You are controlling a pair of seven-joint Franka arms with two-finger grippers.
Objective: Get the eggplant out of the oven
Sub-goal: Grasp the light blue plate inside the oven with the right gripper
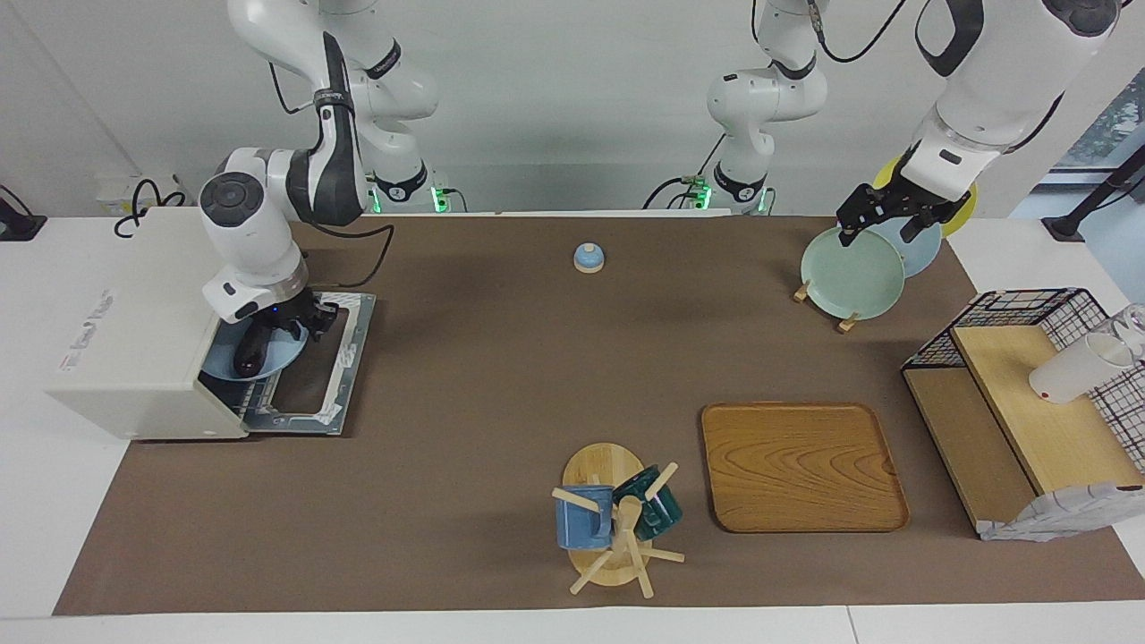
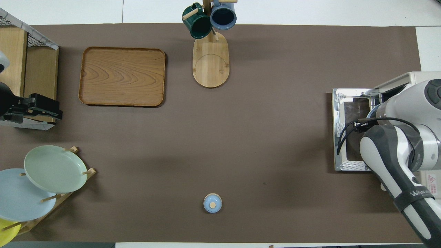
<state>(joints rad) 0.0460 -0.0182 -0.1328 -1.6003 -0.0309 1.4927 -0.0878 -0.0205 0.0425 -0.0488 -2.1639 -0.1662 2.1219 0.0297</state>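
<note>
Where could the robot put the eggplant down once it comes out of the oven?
The wooden tray is bare. So is the brown mat between the oven's dropped door, the small blue lid and the mug tree. It is crowded at the oven mouth, where the right gripper is over the eggplant on its blue plate.

Even, bright light falls from above, with no harsh glare. On the brown surface [image 1: 501, 376] shadows are soft and short: a faint one beside the wooden tray [image 1: 802, 465], another under the mug stand [image 1: 608, 519]. The oven [image 1: 134, 331] mouth is dark inside. Both views are sharp, with no visible blur or bending at the edges.
</note>
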